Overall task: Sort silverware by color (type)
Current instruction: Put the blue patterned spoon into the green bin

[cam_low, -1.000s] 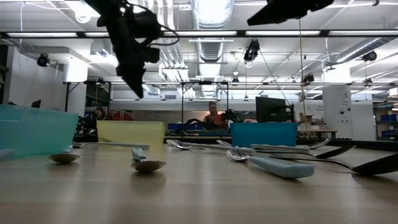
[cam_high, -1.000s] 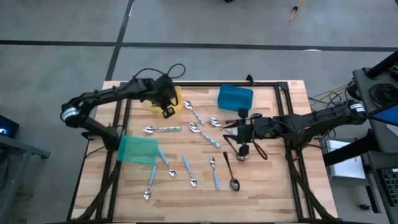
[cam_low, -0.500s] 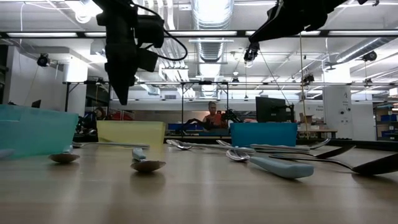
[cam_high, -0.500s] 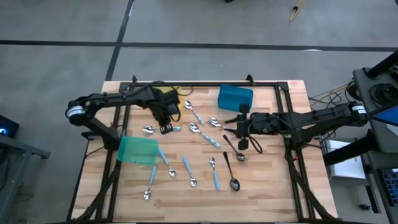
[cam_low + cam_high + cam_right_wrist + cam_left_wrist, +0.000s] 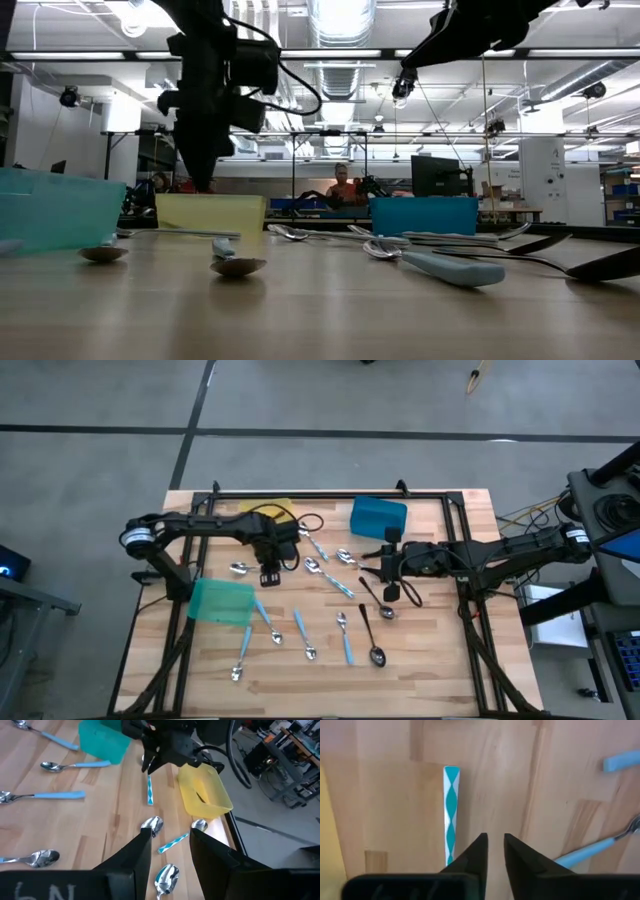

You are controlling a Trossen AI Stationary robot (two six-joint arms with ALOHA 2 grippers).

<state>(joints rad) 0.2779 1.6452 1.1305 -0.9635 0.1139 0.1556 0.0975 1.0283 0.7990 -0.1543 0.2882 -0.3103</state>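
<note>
Several spoons lie flat on the wooden table: silver ones (image 5: 342,624), ones with light blue handles (image 5: 299,623) and dark ones (image 5: 369,632). My left gripper (image 5: 268,571) (image 5: 494,840) hovers just over the table, fingers pointing down, open by a narrow gap and empty. A spoon handle with a teal and white pattern (image 5: 451,815) (image 5: 149,790) lies beside its fingers. My right gripper (image 5: 372,567) (image 5: 170,837) hangs above the table's middle right, open and empty, facing the left arm (image 5: 165,742).
A yellow bin (image 5: 282,508) (image 5: 210,212) stands at the far left, partly behind the left arm. A blue bin (image 5: 378,517) sits at the far middle and a green bin (image 5: 222,602) near the left edge. A person (image 5: 345,186) is in the room beyond.
My left gripper has moved from over the yellow bin toward the table's near edge, has come down, and now hovers over the patterned spoon handle. My right gripper shifted a little toward the far edge, then held still.
</note>
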